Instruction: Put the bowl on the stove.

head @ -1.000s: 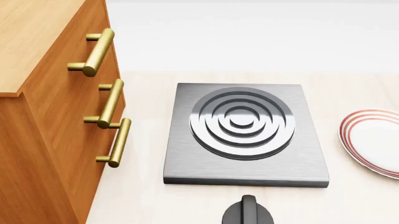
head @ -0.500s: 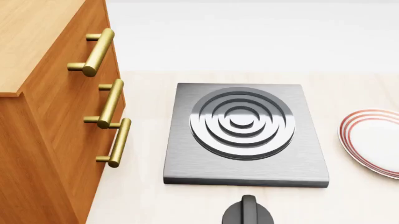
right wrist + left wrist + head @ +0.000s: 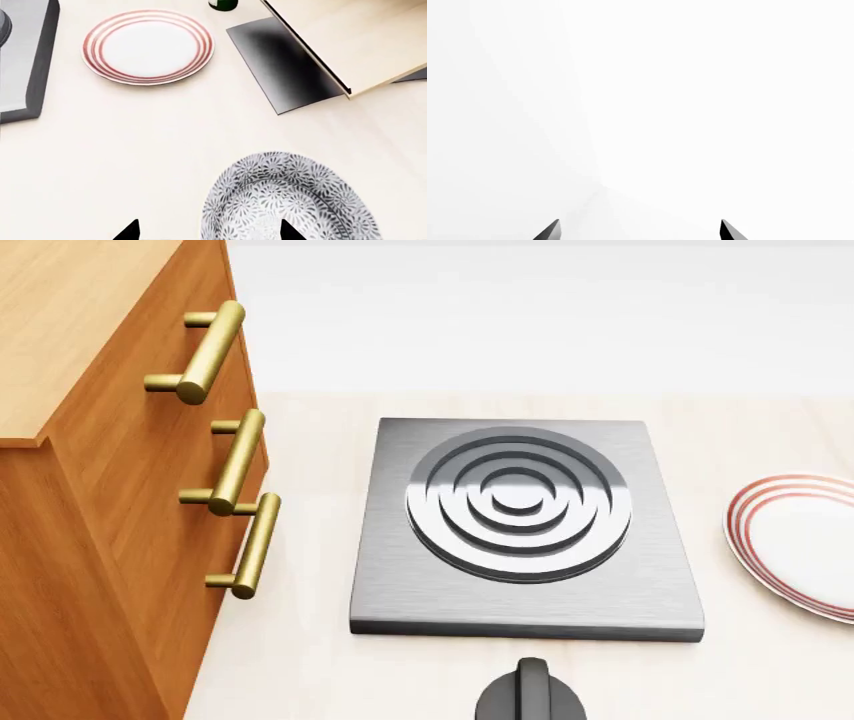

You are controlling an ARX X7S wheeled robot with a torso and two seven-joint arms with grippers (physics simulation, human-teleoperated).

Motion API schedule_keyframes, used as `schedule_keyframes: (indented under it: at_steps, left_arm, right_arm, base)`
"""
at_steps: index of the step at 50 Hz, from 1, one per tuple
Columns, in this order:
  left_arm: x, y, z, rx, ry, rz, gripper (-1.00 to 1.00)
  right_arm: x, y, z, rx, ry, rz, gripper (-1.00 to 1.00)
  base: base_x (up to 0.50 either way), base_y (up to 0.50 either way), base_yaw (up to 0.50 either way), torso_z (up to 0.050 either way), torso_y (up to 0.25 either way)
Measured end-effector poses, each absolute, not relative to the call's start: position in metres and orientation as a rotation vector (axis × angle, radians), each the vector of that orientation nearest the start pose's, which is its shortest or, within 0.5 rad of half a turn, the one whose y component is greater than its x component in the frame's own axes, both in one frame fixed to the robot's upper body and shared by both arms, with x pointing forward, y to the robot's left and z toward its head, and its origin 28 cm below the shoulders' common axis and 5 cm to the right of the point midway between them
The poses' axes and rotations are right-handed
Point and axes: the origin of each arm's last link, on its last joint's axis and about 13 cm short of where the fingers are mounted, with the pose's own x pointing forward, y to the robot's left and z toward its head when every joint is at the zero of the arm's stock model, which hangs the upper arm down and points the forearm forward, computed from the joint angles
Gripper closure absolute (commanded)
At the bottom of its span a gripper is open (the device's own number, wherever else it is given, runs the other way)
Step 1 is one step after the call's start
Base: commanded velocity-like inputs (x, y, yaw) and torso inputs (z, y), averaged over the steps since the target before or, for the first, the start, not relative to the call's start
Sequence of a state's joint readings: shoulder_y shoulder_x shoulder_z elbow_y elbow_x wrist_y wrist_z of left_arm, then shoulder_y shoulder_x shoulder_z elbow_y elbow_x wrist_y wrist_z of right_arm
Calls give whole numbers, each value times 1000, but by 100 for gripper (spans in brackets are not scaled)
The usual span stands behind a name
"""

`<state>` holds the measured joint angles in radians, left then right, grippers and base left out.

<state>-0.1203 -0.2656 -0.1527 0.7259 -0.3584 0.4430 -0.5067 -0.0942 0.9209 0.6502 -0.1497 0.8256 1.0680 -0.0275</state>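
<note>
The stove (image 3: 387, 580) is a square grey metal hotplate with a dark ringed burner, in the middle of the head view; its edge shows in the right wrist view (image 3: 23, 60). The bowl (image 3: 287, 200), with its grey-and-white floral outside showing, sits on the light counter in the right wrist view, out of the head view. My right gripper (image 3: 208, 231) is open well above the counter and the bowl, with nothing between its black fingertips (image 3: 130, 231). My left gripper (image 3: 640, 231) is open and empty, facing plain white. Neither gripper shows in the head view.
A flat white plate with red rings (image 3: 801, 540) lies right of the stove, between stove and bowl in the right wrist view (image 3: 147, 46). A black knob (image 3: 531, 695) sits in front of the stove. A wooden cabinet with brass handles (image 3: 120, 490) stands left. A pale board over a dark panel (image 3: 347, 35) lies past the bowl.
</note>
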Motion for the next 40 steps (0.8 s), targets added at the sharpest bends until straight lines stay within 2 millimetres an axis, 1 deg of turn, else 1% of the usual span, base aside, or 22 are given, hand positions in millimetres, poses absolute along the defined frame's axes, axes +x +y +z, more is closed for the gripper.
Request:
schedule_keyframes:
  at_steps: [12, 30, 40]
  left_arm:
    - [171, 257, 217, -373, -1251, 352, -100]
    - [170, 257, 218, -374, -1254, 351, -100]
    - [170, 256, 218, -374, -1254, 346, -100]
  right_arm:
    - [157, -343, 138, 23, 590, -318, -100]
    - [160, -340, 122, 48, 638, -344, -100]
    - [165, -341, 117, 60, 651, -362, -100]
  base:
    - [0, 0, 0, 0, 0]
    - [0, 0, 0, 0, 0]
    - [0, 0, 0, 0, 0]
